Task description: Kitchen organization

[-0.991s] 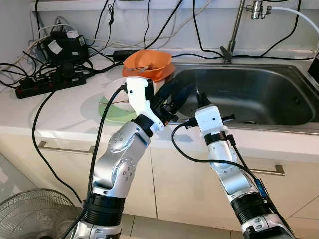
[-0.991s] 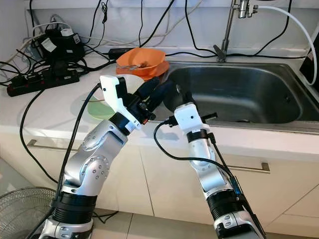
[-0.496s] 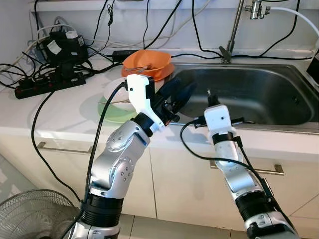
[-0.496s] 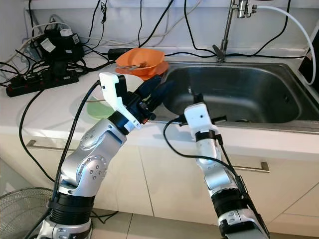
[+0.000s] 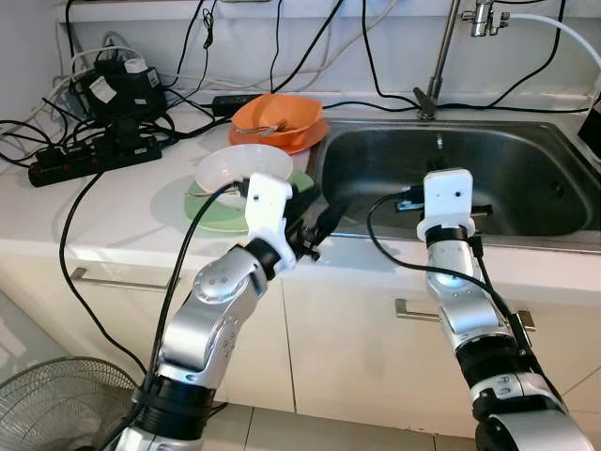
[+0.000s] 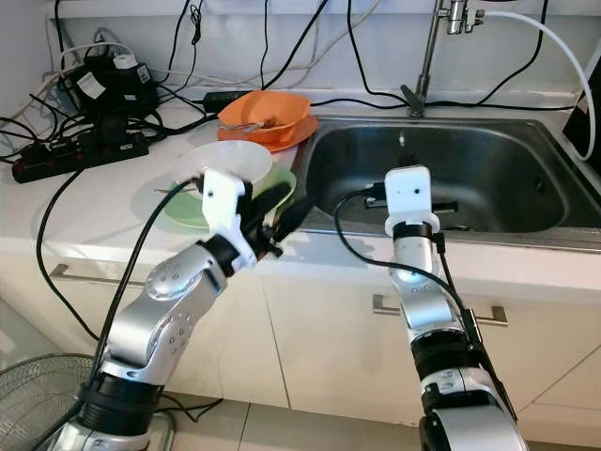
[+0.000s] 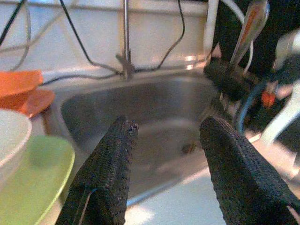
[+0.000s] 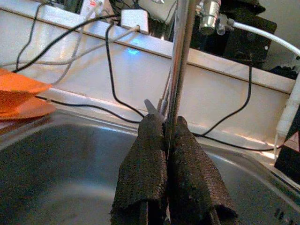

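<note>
A white bowl (image 5: 242, 169) rests on a green plate (image 5: 218, 210) on the counter left of the steel sink (image 5: 526, 178). Behind them an orange bowl (image 5: 279, 115) with a utensil inside sits on an orange plate. My left gripper (image 7: 168, 126) is open and holds nothing. It hovers at the counter's front edge beside the green plate, pointing toward the sink. My right gripper (image 8: 164, 123) is shut over the sink's front part, with a thin metal utensil tip (image 8: 150, 106) poking out between its fingers.
The tap (image 5: 441, 56) stands at the back of the sink. Power strips, adapters and tangled cables (image 5: 94, 155) crowd the counter's far left. A floor fan (image 5: 56, 404) stands below on the left. Cabinet handles run under the counter edge.
My left gripper has dropped, uncovering the white bowl. The right arm has swung right and now sits over the sink.
</note>
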Controlling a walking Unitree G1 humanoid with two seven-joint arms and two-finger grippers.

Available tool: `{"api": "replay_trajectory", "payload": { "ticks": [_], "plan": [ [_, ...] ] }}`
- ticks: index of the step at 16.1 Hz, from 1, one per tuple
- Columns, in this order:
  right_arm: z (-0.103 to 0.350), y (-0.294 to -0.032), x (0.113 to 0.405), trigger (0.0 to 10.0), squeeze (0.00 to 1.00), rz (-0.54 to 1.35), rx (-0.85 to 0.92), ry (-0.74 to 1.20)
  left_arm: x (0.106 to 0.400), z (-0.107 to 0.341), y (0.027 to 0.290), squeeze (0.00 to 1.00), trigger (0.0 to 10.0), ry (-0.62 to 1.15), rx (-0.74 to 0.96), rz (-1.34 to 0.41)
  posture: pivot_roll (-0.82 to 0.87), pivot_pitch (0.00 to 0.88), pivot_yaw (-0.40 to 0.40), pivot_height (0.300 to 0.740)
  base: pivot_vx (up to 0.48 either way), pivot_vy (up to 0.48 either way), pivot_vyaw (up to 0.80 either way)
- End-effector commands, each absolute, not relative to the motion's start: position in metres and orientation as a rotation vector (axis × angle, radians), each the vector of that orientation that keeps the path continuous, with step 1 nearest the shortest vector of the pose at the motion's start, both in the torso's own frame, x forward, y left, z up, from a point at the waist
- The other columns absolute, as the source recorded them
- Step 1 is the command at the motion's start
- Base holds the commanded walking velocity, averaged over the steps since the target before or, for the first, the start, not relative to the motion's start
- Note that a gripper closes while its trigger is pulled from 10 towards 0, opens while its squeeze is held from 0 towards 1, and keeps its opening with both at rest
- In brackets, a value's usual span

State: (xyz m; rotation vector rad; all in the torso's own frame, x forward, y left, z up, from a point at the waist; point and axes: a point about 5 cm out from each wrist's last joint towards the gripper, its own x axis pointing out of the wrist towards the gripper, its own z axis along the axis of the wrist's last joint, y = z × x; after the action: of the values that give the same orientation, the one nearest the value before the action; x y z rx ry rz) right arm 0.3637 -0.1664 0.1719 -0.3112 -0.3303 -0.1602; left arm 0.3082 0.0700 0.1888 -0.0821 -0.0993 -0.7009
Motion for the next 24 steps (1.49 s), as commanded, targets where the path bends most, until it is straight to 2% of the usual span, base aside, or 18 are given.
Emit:
{"api": "replay_trajectory", "payload": {
  "ticks": [1,9,19,20,21,23,24],
  "plan": [
    [0.178,-0.167,0.368,10.0,0.0,-0.16,-0.297,-0.333,0.307,0.18,0.07,0.0,10.0,-0.069,-0.044,-0.714,0.03,0.0,0.082,0.74,0.0,0.0,0.0],
    [0.164,-0.143,0.374,10.0,0.0,-0.057,-0.258,-0.272,0.295,0.157,0.061,0.0,10.0,0.013,0.003,-0.814,0.04,0.0,0.083,0.74,0.0,0.0,0.0],
    [0.155,-0.14,0.381,10.0,0.0,-0.006,-0.244,-0.194,0.295,0.161,0.056,0.0,10.0,-0.002,0.004,-0.811,0.07,0.0,0.067,0.74,0.0,0.0,0.0],
    [0.155,-0.14,0.382,10.0,0.13,-0.001,-0.242,-0.193,0.295,0.16,0.056,0.0,10.0,-0.001,0.004,-0.809,0.07,0.0,0.067,0.74,0.0,0.0,0.0],
    [0.154,-0.139,0.382,10.0,0.38,0.003,-0.241,-0.191,0.295,0.16,0.057,0.0,10.0,0.0,0.003,-0.805,0.07,0.0,0.067,0.74,0.0,0.0,0.0],
    [0.153,-0.139,0.382,10.0,0.38,0.005,-0.243,-0.185,0.295,0.161,0.057,0.0,10.0,-0.002,-0.001,-0.799,0.07,0.0,0.067,0.74,0.0,0.0,0.0],
    [0.152,-0.139,0.382,10.0,0.49,0.006,-0.245,-0.183,0.295,0.161,0.056,0.0,10.0,-0.002,-0.002,-0.8,0.07,0.0,0.067,0.74,0.0,0.0,0.0]
  ]
}}
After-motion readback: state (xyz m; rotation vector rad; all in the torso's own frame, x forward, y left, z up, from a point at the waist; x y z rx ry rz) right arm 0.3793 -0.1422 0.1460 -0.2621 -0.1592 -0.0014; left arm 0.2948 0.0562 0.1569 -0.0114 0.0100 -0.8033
